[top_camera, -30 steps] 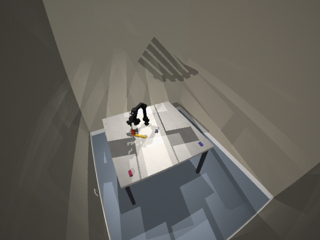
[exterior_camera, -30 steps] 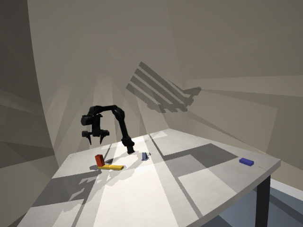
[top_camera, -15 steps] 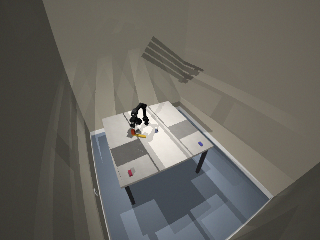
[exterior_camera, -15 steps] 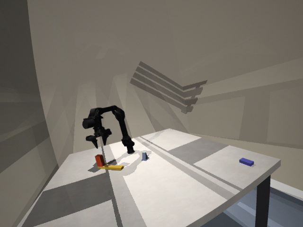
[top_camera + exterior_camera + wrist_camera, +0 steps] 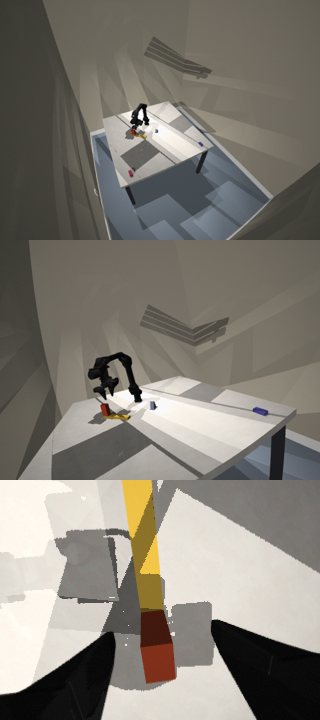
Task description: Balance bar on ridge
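The yellow bar (image 5: 141,135) (image 5: 120,416) (image 5: 145,540) lies flat on the table, with a red block (image 5: 133,132) (image 5: 105,409) (image 5: 158,663) standing upright on one end. The small blue-grey ridge (image 5: 156,131) (image 5: 151,405) stands apart from the bar, nearer the arm's base, with nothing on it; it is not in the wrist view. My gripper (image 5: 134,127) (image 5: 108,397) (image 5: 163,631) is open and empty, pointing down above the red block. In the wrist view the block shows between the two fingers, with a gap on each side.
A dark blue block (image 5: 200,144) (image 5: 260,411) lies near the table's far right corner from the arm. A pinkish-red block (image 5: 130,173) lies near the front left corner in the top view. The table (image 5: 165,160) (image 5: 180,446) carries broad shadows.
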Tool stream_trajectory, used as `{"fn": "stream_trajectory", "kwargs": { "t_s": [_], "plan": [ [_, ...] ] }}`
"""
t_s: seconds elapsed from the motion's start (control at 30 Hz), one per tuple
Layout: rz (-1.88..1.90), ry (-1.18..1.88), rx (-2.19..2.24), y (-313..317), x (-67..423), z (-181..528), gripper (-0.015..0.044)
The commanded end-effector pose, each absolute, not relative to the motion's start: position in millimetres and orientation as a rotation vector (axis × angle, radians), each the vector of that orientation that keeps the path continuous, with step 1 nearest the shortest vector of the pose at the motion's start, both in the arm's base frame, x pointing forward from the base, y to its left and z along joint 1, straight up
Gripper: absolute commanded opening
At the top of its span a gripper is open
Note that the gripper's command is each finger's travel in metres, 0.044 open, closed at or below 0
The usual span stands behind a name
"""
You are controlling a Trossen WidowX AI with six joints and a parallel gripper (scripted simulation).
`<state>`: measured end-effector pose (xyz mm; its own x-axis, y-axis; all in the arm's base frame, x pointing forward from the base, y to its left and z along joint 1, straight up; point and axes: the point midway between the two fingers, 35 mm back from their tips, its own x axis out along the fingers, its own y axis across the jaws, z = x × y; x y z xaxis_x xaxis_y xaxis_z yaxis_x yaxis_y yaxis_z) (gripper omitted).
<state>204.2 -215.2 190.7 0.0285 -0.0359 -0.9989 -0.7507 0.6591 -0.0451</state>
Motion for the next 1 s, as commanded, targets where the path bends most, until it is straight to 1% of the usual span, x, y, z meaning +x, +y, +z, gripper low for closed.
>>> {"fn": "stream_trajectory", "kwargs": {
  "t_s": [0.0,0.47,0.97],
  "plan": [
    [0.643,1.454,-0.693,-216.5,206.4,169.3,0.0315],
    [0.643,1.454,-0.692,-214.7,204.7,78.8,0.0315],
    [0.643,1.455,-0.692,-214.6,204.5,61.1,0.0315]
  ]
}}
